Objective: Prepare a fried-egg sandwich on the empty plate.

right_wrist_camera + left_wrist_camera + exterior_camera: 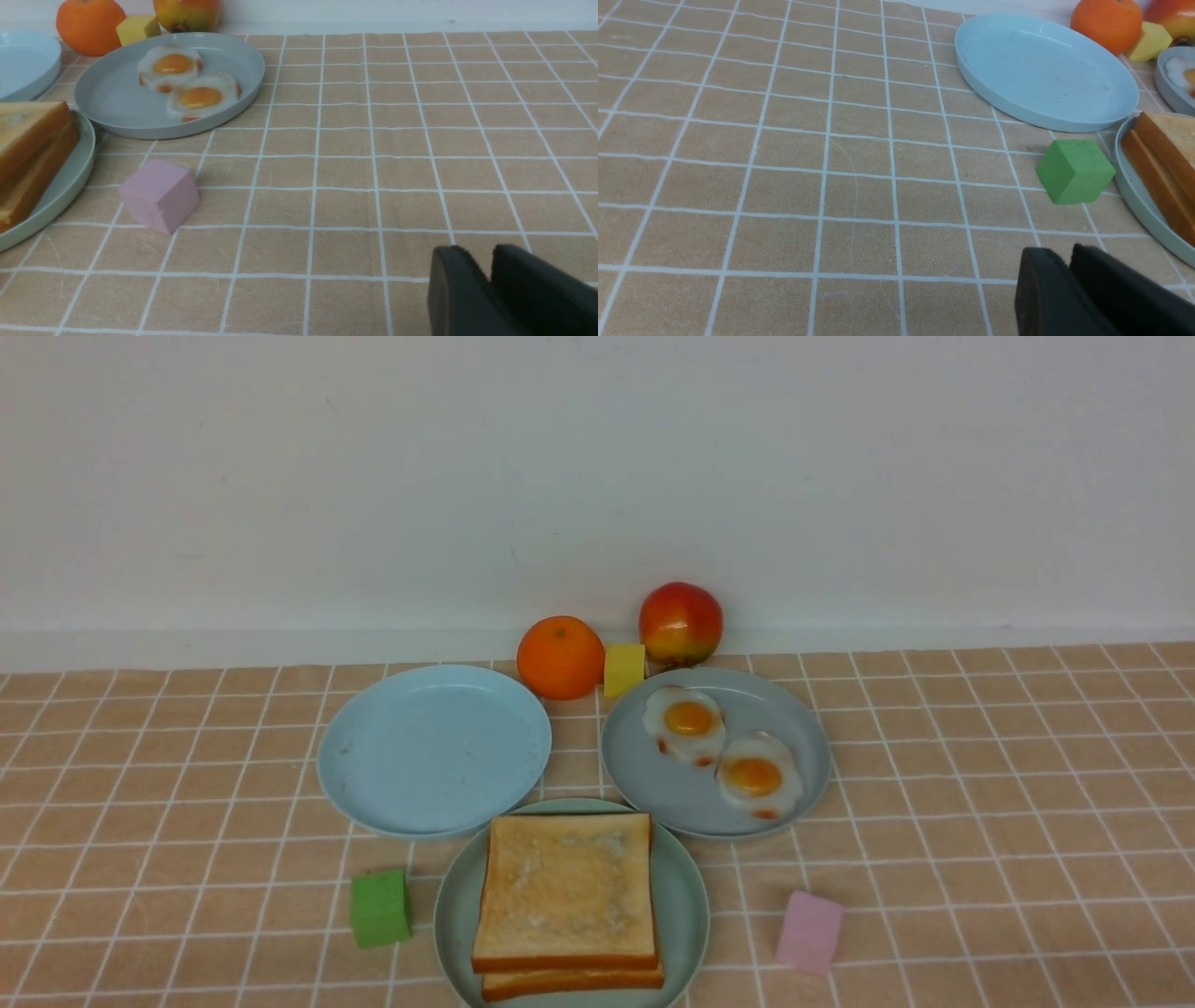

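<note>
Two toast slices [565, 887] lie stacked on the pale mint-green plate [686, 896] at the table's front centre; what lies between them is hidden. Two fried eggs [686, 721] [756, 775] sit on the grey-blue plate [653, 784] behind it to the right. Neither arm shows in the front view. My left gripper [1066, 254] hovers low over the cloth, left of the plate [1134, 196] and toast [1164, 140]; its jaws are narrowly open and hold nothing. My right gripper [486, 254] hovers right of the plate [70, 186], narrowly open too and holding nothing.
A bare sky-blue plate [434, 747] lies back left. An orange [560, 656], a yellow block [624, 669] and an apple [681, 622] stand by the wall. A green cube [380, 907] sits left of the mint plate, a pink cube [808, 931] right.
</note>
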